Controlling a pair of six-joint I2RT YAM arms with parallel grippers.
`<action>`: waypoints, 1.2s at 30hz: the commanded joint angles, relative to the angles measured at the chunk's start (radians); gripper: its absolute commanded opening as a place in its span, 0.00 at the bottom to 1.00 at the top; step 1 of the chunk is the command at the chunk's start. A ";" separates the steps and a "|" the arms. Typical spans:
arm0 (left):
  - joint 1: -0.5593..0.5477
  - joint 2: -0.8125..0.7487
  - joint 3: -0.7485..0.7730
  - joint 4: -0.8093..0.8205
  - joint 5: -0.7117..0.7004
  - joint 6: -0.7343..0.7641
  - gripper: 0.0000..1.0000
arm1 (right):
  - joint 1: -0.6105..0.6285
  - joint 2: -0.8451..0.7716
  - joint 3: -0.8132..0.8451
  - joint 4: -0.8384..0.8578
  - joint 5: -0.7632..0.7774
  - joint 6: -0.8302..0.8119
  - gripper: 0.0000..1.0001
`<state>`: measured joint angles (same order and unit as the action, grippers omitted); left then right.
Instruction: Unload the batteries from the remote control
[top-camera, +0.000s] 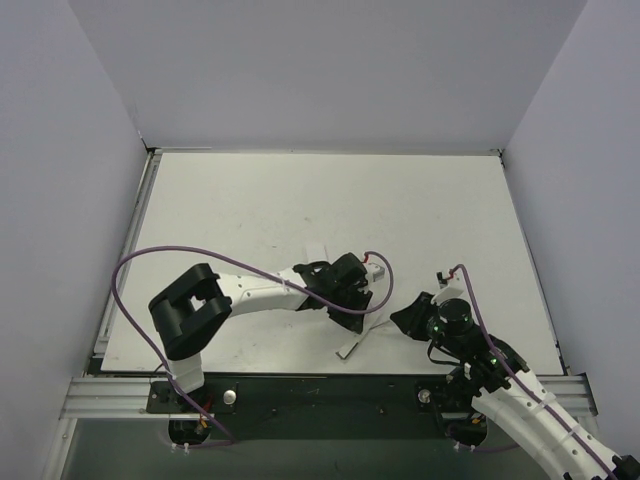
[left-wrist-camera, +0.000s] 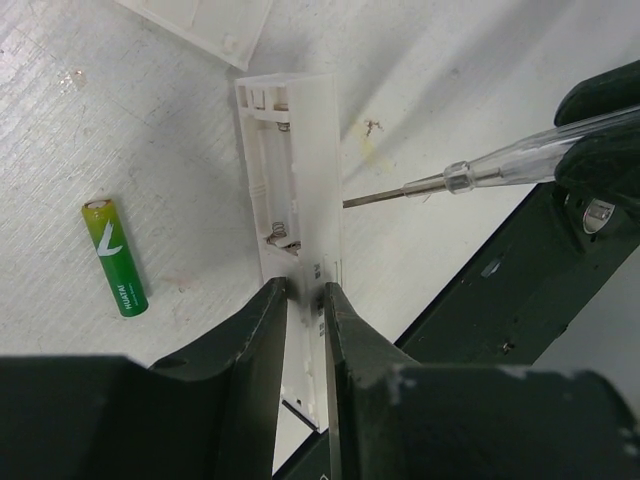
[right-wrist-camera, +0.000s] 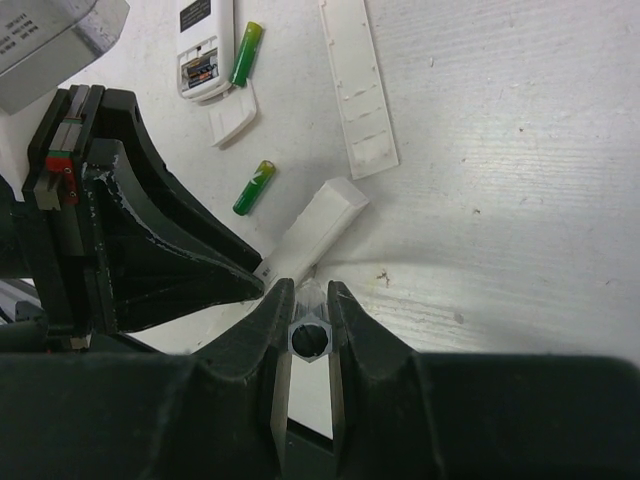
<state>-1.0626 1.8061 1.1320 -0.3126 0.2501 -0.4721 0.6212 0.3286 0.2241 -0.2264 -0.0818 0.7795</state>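
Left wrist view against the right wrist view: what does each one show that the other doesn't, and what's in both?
Only left wrist: the open, empty bay of the remote, springs showing, and the metal tip of the screwdriver. Only right wrist: a second remote with a second green battery beside it, and a small cover. Both: the left gripper clamping the remote on edge, the right gripper holding the screwdriver, one green battery lying loose.

A white table (top-camera: 300, 200), scuffed and faintly stained, is enclosed on three sides by plain pale grey panels: a back wall (top-camera: 320, 70), a left wall (top-camera: 55, 220) and a right wall (top-camera: 590, 200). An aluminium rail (top-camera: 110, 398) is fixed along its near edge. Soft, even light is cast throughout.
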 joint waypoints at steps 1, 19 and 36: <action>-0.042 -0.010 0.003 0.082 0.002 -0.039 0.25 | -0.005 0.027 -0.017 -0.010 0.060 0.017 0.00; -0.074 0.035 0.066 0.087 0.017 -0.057 0.33 | -0.003 0.078 0.158 -0.272 0.234 0.015 0.00; -0.086 0.068 0.101 0.145 0.089 -0.106 0.36 | -0.002 -0.014 0.118 -0.226 0.243 0.063 0.00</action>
<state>-1.1404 1.8538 1.1770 -0.2195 0.3038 -0.5659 0.6212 0.3347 0.3656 -0.4751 0.1390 0.8196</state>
